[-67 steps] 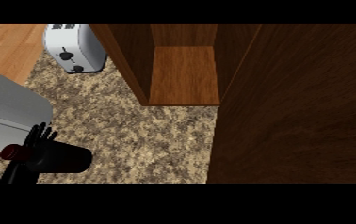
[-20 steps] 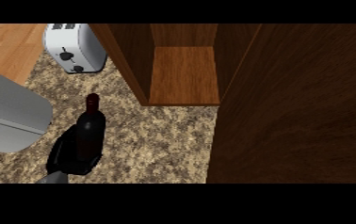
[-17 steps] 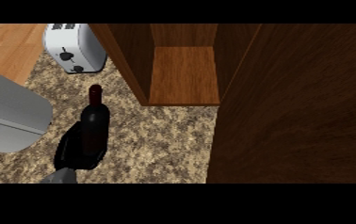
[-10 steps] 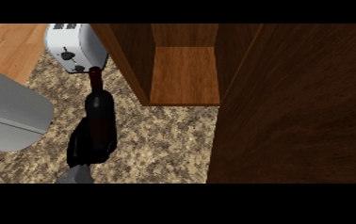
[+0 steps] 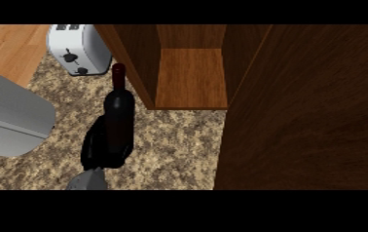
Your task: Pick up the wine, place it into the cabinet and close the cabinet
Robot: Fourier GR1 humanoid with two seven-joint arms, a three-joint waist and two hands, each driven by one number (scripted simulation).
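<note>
The wine bottle (image 5: pixel 119 110) is dark with a dark red neck that points up the view, towards the toaster. My left hand (image 5: pixel 95 150) is curled round the bottle's lower body and holds it above the speckled counter (image 5: pixel 173 143). The bottle's neck lies just left of the wooden cabinet's (image 5: pixel 191 77) left wall. The cabinet stands open, with its bare shelf in sight and its dark door (image 5: pixel 302 114) swung out at the right. My right hand does not show.
A white toaster (image 5: pixel 78 48) stands at the back left, close to the bottle's tip. A grey rounded object (image 5: pixel 22 119) fills the left edge. A strip of wooden surface (image 5: pixel 22 46) shows at the upper left.
My left hand has lifted the bottle from the far left edge and carried it right and up the view, until its neck lies beside the cabinet's left wall.
</note>
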